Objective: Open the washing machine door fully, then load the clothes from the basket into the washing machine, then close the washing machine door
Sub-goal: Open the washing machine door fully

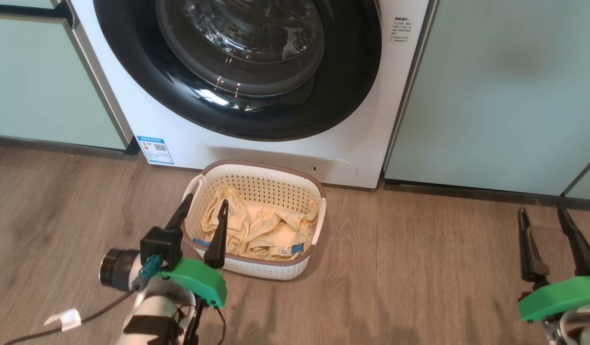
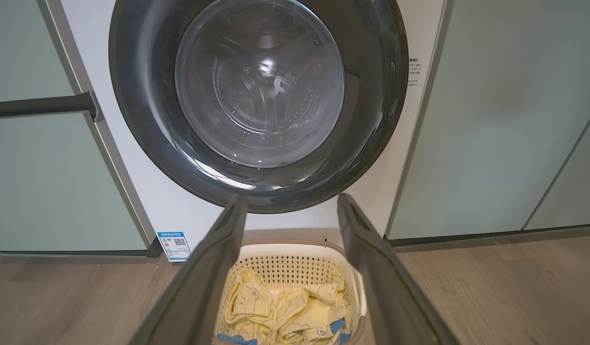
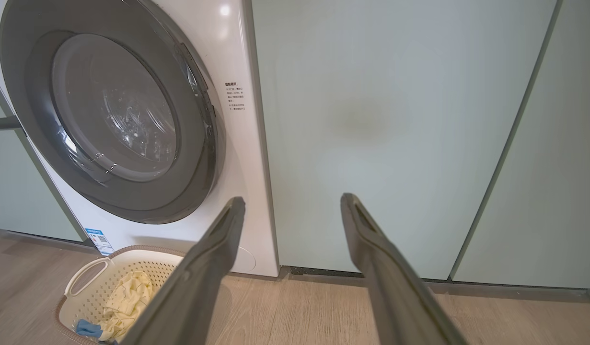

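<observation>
The white washing machine (image 1: pixel 189 139) stands ahead with its round black-rimmed door (image 1: pixel 342 91) closed against the front; the same door (image 2: pixel 376 120) and glass bowl fill the left wrist view. On the floor before it sits the cream basket (image 1: pixel 271 184) holding pale yellow clothes (image 1: pixel 266 230). My left gripper (image 1: pixel 204 205) is open, its fingers over the basket's near left rim and empty. My right gripper (image 1: pixel 541 214) is open above the floor at the far right, well apart from the basket (image 3: pixel 86 299) and the door (image 3: pixel 199 163).
Pale green cabinets (image 1: pixel 491 91) flank the machine on both sides, with a dark handle bar (image 2: pixel 40 105) on the left one. Wood-look floor (image 1: pixel 395 268) spreads around the basket. A blue energy sticker (image 1: pixel 155 150) and a round service flap (image 1: pixel 335 170) mark the machine's lower front.
</observation>
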You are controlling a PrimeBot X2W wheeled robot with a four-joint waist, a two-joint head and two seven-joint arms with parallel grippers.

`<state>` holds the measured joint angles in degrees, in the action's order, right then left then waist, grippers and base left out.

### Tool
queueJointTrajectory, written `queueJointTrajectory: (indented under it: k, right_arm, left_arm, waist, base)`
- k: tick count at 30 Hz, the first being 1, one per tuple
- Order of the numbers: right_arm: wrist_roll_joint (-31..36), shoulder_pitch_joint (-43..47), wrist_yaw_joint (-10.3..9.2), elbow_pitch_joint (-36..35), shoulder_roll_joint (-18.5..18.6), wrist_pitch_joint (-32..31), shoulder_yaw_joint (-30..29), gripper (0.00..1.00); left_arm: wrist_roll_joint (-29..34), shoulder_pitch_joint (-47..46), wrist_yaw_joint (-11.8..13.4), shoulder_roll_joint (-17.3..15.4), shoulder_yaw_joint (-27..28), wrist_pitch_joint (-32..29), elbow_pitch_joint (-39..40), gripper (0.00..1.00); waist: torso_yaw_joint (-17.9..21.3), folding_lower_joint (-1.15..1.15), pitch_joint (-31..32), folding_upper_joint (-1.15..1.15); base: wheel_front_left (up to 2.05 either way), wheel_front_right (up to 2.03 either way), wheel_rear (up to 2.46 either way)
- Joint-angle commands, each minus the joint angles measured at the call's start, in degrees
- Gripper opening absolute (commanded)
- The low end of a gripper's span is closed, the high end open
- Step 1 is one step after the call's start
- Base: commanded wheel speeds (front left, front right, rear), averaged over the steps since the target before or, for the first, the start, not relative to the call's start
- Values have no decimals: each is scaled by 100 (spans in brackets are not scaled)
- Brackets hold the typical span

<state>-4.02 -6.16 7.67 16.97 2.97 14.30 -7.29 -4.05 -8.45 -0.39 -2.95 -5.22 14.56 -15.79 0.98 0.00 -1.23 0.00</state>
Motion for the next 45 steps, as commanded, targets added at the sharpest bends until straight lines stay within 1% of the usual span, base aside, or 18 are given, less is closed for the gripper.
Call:
queueJointTrajectory:
  k: [1, 16, 27, 28, 29, 30, 31, 39, 44, 45]
  right_arm:
    - [-12, -151, -19, -176, 16, 70, 108, 100]
    - [-37, -188, -19, -193, 6, 70, 62, 100]
    - [-20, -334, -19, -168, 21, 70, 10, 100]
    - [-37, -359, -19, -161, 21, 70, 1, 85]
    - [-42, -388, -19, -158, 22, 70, -9, 40]
    - [-72, -417, -19, -141, 21, 70, -20, 13]
    - [-84, -453, -19, -129, 27, 70, -29, 0]
    - [-434, -837, -19, 100, 109, 70, -51, 0]
    - [-810, -1161, -19, 289, 193, 70, -63, 0]
    - [-1018, -1243, -19, 355, 179, 68, -76, 0]
  left_arm:
    - [25, -275, 3, -69, 235, 44, 166, 100]
    - [49, -306, -7, -61, 259, 44, 156, 100]
    - [62, -391, -17, -51, 245, 44, 207, 100]
    - [61, -399, -17, -49, 242, 44, 216, 100]
    - [61, -410, -18, -48, 239, 44, 228, 100]
    - [62, -424, -19, -47, 235, 44, 237, 100]
    - [62, -438, -22, -46, 231, 44, 246, 100]
    - [72, -611, -32, -34, 173, 44, 308, 100]
    - [71, -737, -33, -24, 115, 44, 331, 100]
    - [72, -766, -32, -23, 103, 44, 338, 100]
  waist:
    - [-1, 0, -2, 0]
    - [-4, 0, -46, 0]
    - [-40, 0, -236, 0]
    - [-44, 0, -254, 0]
    - [-50, 0, -289, 0]
    - [-57, 0, -314, 0]
    - [-66, 0, -350, 0]
    - [-151, 0, -629, 0]
    - [-239, 0, -812, 0]
    - [-261, 0, -862, 0]
  base:
    - [0, 0, 0]
    - [0, 0, 0]
    - [0, 0, 0]
    - [0, 0, 0]
    - [0, 0, 0]
    - [0, 0, 0]
    - [0, 0, 0]
    - [0, 0, 0]
    - [0, 0, 0]
    - [0, 0, 0]
